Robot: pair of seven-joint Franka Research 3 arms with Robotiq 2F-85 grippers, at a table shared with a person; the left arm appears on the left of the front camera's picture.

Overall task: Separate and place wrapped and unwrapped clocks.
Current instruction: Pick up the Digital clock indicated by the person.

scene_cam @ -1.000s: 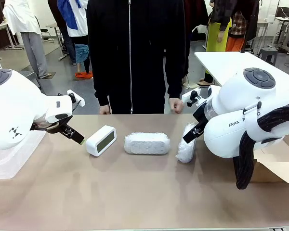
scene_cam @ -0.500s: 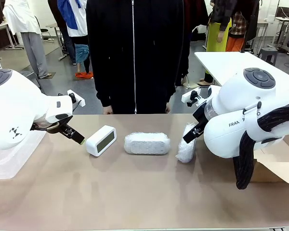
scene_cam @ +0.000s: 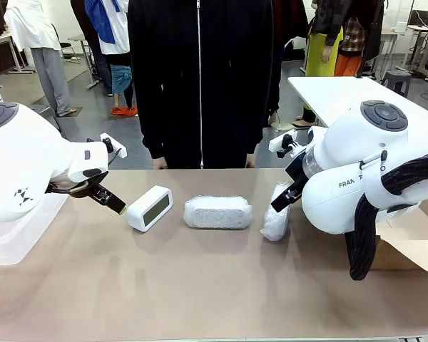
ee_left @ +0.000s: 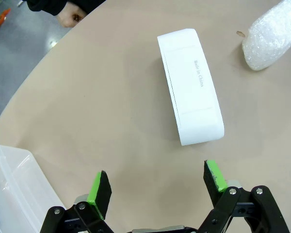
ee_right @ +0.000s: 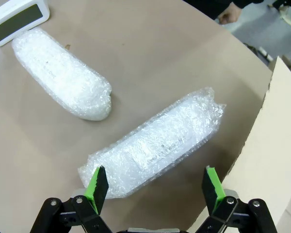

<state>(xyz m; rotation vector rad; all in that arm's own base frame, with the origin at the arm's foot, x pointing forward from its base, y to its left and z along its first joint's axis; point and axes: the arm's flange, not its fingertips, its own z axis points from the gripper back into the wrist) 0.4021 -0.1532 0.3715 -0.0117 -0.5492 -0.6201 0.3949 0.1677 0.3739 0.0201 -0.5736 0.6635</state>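
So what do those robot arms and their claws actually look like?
Both arms are bulky, rounded white shells with dark grey caps on the joints. The right arm bears black FRAN lettering and a thick bundle of black cable; the left arm has a small black mark. The left gripper and right gripper are black, each with two fingers tipped in green pads.

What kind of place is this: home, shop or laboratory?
Likely a robotics laboratory: a white left arm and right arm at a brown table, a white table behind, people standing about.
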